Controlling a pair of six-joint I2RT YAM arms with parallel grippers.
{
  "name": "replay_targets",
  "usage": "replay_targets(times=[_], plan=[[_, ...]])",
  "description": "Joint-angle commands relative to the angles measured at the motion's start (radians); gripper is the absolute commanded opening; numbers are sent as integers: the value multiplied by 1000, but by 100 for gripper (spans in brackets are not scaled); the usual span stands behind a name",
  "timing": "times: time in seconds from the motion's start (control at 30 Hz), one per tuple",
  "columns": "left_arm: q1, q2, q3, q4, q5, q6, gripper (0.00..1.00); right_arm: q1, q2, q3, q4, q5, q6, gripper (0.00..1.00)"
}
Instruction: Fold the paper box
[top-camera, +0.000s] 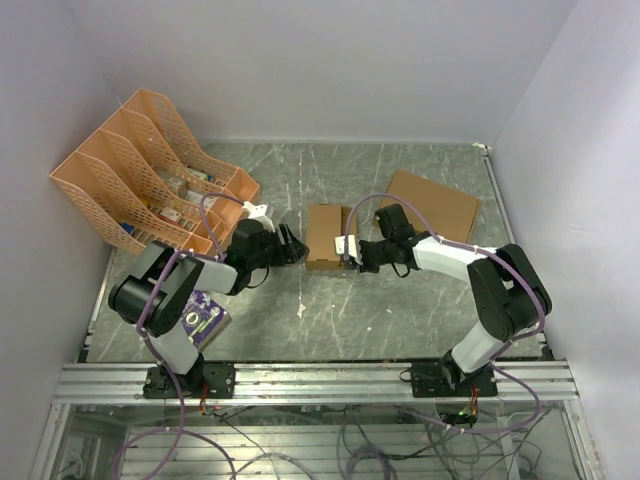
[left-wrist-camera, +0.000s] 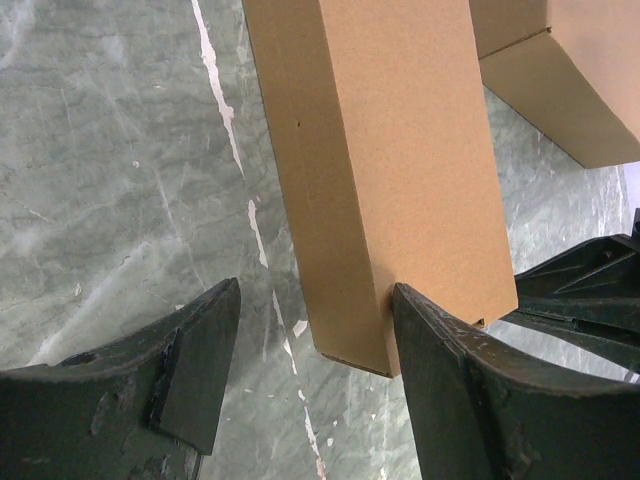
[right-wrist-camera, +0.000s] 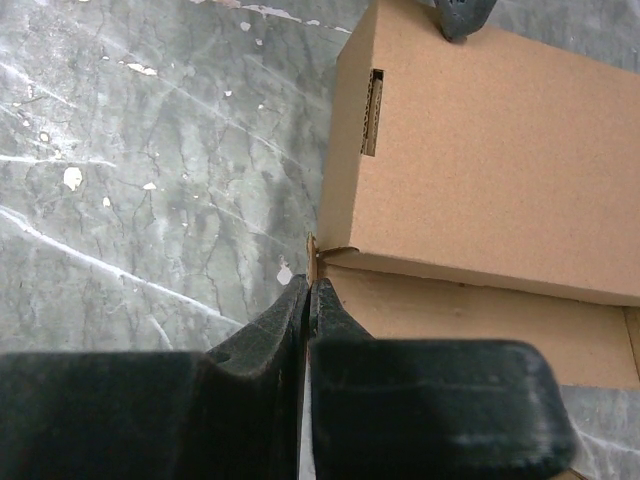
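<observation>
The paper box, a small narrow brown carton, lies mid-table between both arms. In the left wrist view its near end sits between my fingers. My left gripper is open, and its right finger rests against the box's corner. From the right, my right gripper is shut on a thin cardboard flap edge at the box's lower corner. The box's top and a side slot show there. In the top view, the left gripper and right gripper flank the box.
An orange file rack stands at the back left. A larger flat brown cardboard piece lies behind the right arm. A purple packet lies by the left arm's base. White walls close in the green marbled table.
</observation>
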Motion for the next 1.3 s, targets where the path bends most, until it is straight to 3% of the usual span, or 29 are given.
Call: replay_targets(times=[0.0,1.27], plan=[[1,24,7,-61,-34,28,72,-17,21,31,-67,13,21,0],[2,42,33,-66,-14,40,72,-58,56,83,-79,-6,147,0]])
